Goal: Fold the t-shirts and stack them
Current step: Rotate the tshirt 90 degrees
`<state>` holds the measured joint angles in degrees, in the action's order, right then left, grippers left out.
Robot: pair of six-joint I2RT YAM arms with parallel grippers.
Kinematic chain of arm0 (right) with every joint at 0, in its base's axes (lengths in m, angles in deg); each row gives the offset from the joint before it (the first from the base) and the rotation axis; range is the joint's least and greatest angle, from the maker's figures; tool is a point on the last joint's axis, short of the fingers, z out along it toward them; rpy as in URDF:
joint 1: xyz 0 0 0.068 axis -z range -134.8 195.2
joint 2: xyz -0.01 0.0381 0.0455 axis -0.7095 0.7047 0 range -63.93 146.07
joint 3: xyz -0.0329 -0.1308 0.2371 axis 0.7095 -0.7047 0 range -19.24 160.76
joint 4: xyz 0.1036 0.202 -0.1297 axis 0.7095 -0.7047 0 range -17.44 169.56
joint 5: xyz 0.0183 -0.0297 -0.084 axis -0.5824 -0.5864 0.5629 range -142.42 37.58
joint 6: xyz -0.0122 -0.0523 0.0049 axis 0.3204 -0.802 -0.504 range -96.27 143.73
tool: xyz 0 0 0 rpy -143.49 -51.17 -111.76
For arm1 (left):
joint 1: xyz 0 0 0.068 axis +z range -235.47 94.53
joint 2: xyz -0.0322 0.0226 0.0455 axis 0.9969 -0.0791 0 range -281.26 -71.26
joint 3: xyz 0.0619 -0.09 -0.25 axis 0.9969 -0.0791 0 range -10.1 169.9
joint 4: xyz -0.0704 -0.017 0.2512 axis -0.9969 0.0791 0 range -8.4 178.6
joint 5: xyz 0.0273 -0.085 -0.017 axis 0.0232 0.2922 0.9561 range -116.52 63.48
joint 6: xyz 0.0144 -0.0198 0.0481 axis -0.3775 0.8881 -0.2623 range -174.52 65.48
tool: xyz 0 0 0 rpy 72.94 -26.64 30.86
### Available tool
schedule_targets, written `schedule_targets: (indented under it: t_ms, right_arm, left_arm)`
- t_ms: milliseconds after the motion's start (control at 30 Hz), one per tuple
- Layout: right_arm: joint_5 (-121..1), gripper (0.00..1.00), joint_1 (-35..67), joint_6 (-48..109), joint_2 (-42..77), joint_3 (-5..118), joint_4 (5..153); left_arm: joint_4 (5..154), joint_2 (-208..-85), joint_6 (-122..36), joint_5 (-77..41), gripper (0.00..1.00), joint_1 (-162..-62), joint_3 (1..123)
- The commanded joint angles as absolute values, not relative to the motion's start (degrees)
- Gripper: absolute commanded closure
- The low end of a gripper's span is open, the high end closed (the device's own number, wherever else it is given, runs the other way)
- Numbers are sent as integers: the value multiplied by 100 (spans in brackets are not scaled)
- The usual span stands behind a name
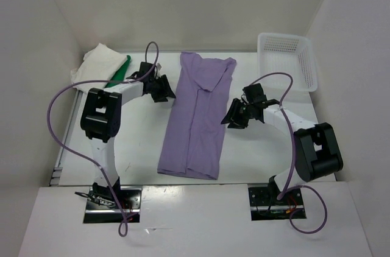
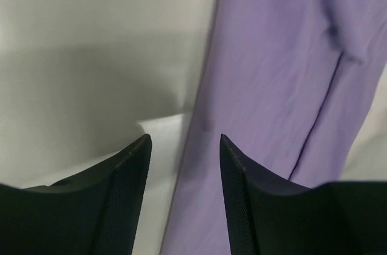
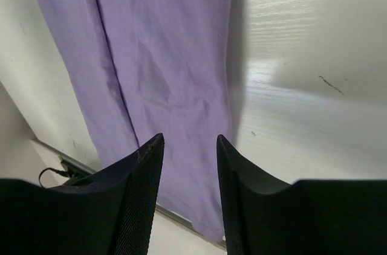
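Observation:
The light purple t-shirt point(image 1: 196, 117) lies in the middle of the table, folded lengthwise into a long strip. It also shows in the left wrist view point(image 2: 278, 86) and in the right wrist view point(image 3: 163, 67). The white-cream shirt point(image 1: 97, 64) and the bright green shirt point(image 1: 119, 70) lie bunched at the back left corner. My left gripper point(image 1: 164, 91) is open and empty, just above the strip's left edge near the collar end. My right gripper point(image 1: 234, 115) is open and empty, at the strip's right edge near mid-length.
A white plastic lattice basket point(image 1: 286, 59) stands at the back right corner. White walls close in the table on the left, back and right. The table's near edge point(image 1: 195, 185) runs just past the purple shirt's hem.

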<state>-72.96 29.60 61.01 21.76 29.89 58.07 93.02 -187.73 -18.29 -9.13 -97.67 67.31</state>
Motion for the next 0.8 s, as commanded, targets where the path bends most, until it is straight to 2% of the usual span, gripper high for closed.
schedule_targets:
  t_ms: [0, 100, 133, 200, 367, 433, 567, 600, 667, 700, 767]
  right_arm:
    - [-7527, 54, 2973, 6099, 1913, 2832, 6067]
    - [-7527, 54, 2973, 6100, 1851, 2709, 6119]
    - [-7527, 54, 2973, 6100, 1851, 2708, 6119]
    - [-7475, 54, 2973, 6100, 1851, 2708, 6119]
    - [-7475, 54, 2973, 6100, 1921, 2655, 6224]
    - [-7475, 54, 2973, 6100, 1983, 2655, 6225]
    - [-7475, 54, 2973, 6100, 1869, 2585, 6163]
    - [-7422, 53, 2973, 6100, 1799, 2524, 6163]
    - [-7422, 49, 2921, 6153, 1737, 2524, 6111]
    - [-7422, 48, 2851, 6153, 1736, 2524, 6015]
    - [-7291, 44, 2727, 6223, 1736, 2524, 5900]
  left_arm:
    - [9153, -19367, -2015, -807, 44, -9786, 7233]
    - [8907, -19720, -1849, -447, 58, -9786, 7586]
    - [8907, -19790, -1761, -446, 70, -9786, 7690]
    - [8854, -19914, -1700, -446, 80, -9786, 7692]
    - [8522, -19652, -1401, -542, 96, -9664, 7534]
    - [8354, -19476, -1086, -656, 100, -9462, 7078]
    - [8239, -18836, -978, -990, 100, -9144, 6350]
    - [8239, -18711, -883, -1052, 98, -9144, 6208]
    - [7941, -18342, -759, -921, 82, -9144, 5752]
    - [7940, -18210, -759, -921, 59, -9144, 5627]
    - [7940, -17745, -671, -973, 36, -9144, 5381]
